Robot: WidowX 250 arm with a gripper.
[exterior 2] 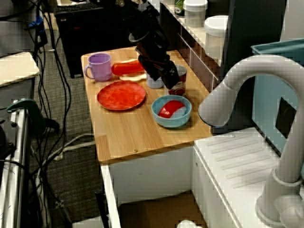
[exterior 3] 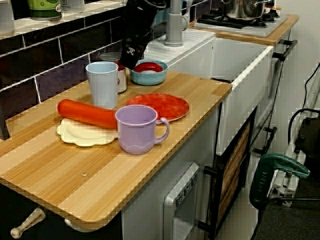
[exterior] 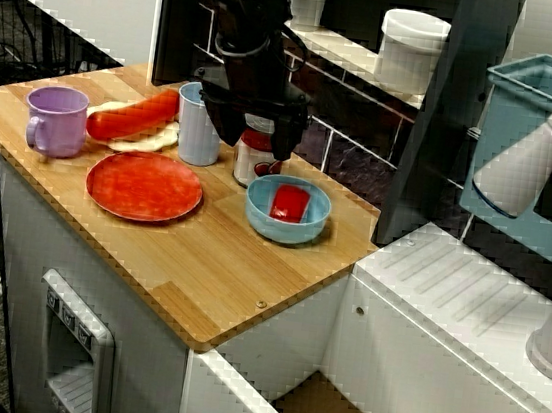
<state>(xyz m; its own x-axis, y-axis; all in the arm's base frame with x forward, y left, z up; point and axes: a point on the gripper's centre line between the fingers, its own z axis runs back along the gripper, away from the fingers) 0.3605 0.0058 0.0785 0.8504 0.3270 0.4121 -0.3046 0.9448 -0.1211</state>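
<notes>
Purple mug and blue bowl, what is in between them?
The red plate lies between the purple mug and the blue bowl, plain in the view from above.

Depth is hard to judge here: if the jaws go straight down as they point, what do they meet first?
Probably the small round tin can with red label, right beneath them. The rim of the light blue plastic bowl sits close beside it, so one jaw might graze it; depth is unclear.

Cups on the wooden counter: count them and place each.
2: the purple mug beside the cream plate; the pale blue cup between that plate and the can.
</notes>
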